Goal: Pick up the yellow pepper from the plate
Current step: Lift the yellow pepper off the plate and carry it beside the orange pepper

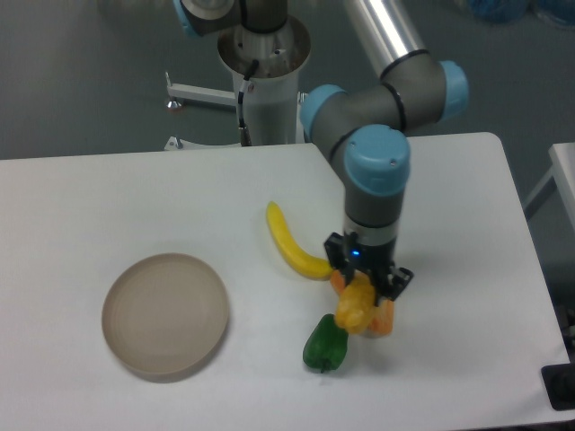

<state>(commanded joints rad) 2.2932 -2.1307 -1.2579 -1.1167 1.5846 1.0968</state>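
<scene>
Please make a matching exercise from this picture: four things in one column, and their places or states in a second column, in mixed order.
Things:
1. round beige plate
2. long curved yellow banana
3. small green pepper
4. small orange-yellow pepper

Places or states:
A. between the jaws of the gripper
B. lying on the table beside the gripper
C. empty, at the left
D. nearest the table's front edge, below the gripper

Pairs: 1-C, 2-B, 3-D, 4-A

A lab: robot arm (377,108) on white table (108,197).

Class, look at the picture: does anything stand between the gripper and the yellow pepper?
Nothing visible does. The gripper is already at the yellow pepper, its jaws on either side of it, beside the green pepper and far from the plate.
</scene>
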